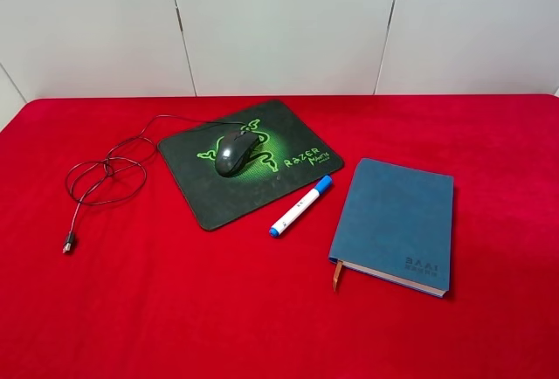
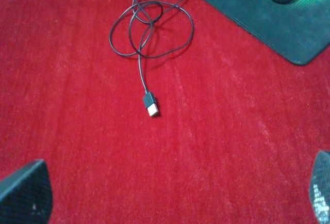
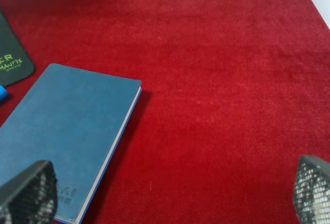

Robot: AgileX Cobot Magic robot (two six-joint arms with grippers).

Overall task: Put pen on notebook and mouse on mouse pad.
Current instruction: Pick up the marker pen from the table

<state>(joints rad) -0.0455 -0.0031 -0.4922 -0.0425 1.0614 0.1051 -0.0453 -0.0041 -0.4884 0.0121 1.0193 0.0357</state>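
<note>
Red bench (image 1: 131,309): pen (image 1: 300,206) off the notebook (image 1: 395,224), mouse (image 1: 236,152) on its mouse pad (image 1: 227,203).
My left tool (image 2: 172,193) and right tool (image 3: 170,193) hang spread, empty; the pen lies slantwise between pad and notebook, cap toward the notebook, probably nearer my right.

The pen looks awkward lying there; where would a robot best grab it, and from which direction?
Grip the pen by its white barrel, at the middle, coming straight down and closing across its narrow width. It lies flat and diagonal on the cloth. Its cap sits near the mouse pad, but the middle seems to have bare cloth on both sides.
</note>
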